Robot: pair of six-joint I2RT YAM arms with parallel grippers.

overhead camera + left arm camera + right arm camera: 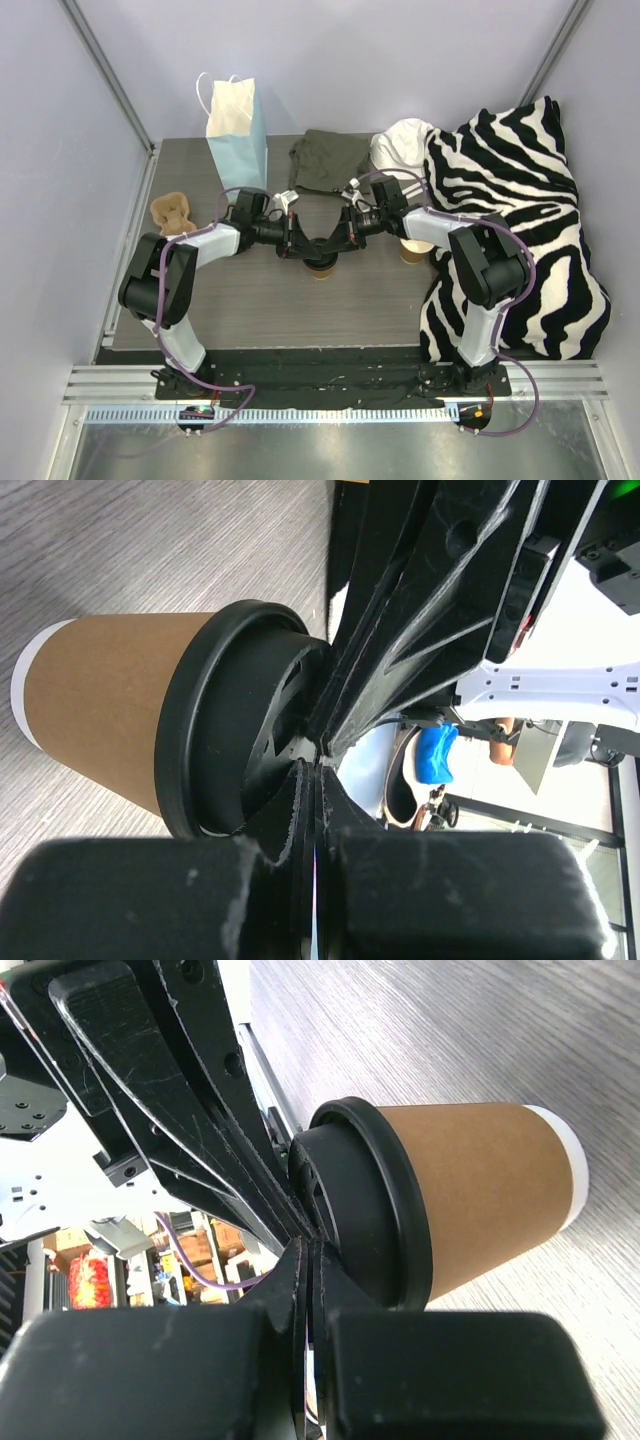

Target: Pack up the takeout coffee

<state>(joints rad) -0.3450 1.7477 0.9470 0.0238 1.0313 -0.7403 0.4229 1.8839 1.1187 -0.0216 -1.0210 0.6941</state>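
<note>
The takeout coffee (320, 266), a tan paper cup (110, 710) with a black lid (225, 735), stands upright on the table's middle. Both grippers meet over it from opposite sides. My left gripper (318, 758) is shut, its tips resting on the lid's top with nothing between the jaws. My right gripper (312, 1242) is shut too and touches the same lid (375, 1210) from the other side, tip to tip with the left one. In the top view the left gripper (300, 246) and right gripper (340, 240) hide most of the lid.
A blue paper bag (240, 125) stands open at the back left. A brown pulp cup carrier (172, 212) lies at the left edge. A second tan cup (411, 251) stands by the right arm. An olive cloth (330, 160), a white item (400, 145) and a zebra blanket (520, 200) fill the back and right.
</note>
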